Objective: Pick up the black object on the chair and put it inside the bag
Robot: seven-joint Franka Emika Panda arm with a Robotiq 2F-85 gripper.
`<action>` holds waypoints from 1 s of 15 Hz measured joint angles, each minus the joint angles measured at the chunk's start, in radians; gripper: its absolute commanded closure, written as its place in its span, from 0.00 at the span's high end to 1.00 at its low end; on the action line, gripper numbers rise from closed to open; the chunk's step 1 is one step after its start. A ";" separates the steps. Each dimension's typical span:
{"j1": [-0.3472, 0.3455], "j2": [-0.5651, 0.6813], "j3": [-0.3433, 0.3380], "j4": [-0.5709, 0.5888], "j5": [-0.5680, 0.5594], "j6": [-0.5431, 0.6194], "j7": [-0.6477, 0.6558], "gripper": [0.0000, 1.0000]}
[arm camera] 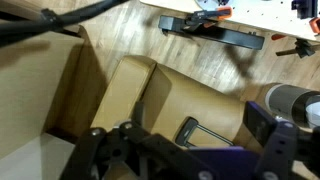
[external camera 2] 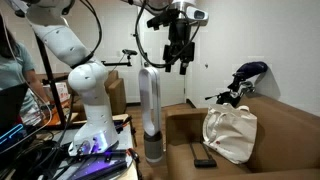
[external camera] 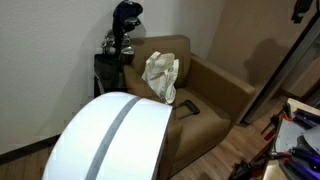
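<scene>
The black object (external camera: pixel 188 107) is small and flat with a thin handle. It lies on the seat of the brown armchair (external camera: pixel 215 95), in front of the white cloth bag (external camera: pixel 161 78) that leans on the backrest. Both exterior views show the object (external camera 2: pixel 205 162) and the bag (external camera 2: pixel 230 135). My gripper (external camera 2: pixel 178 60) hangs high in the air, well above and to the side of the chair. In the wrist view the object (arm camera: pixel 190 128) lies on the tan seat far below, between my spread fingers (arm camera: pixel 185 150). The gripper is open and empty.
A golf bag (external camera: pixel 120 40) stands behind the chair. A tall silver tower fan (external camera 2: pixel 150 110) stands beside the armrest, near the robot base (external camera 2: pixel 90 120). Cluttered tools lie on the work table by the chair. The tower fan blocks the foreground.
</scene>
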 measured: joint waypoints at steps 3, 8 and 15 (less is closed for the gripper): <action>0.000 0.000 0.000 0.000 0.000 0.000 0.000 1.00; 0.001 0.000 0.000 0.000 0.000 0.002 0.000 1.00; 0.157 0.184 0.009 0.019 0.069 0.248 -0.179 1.00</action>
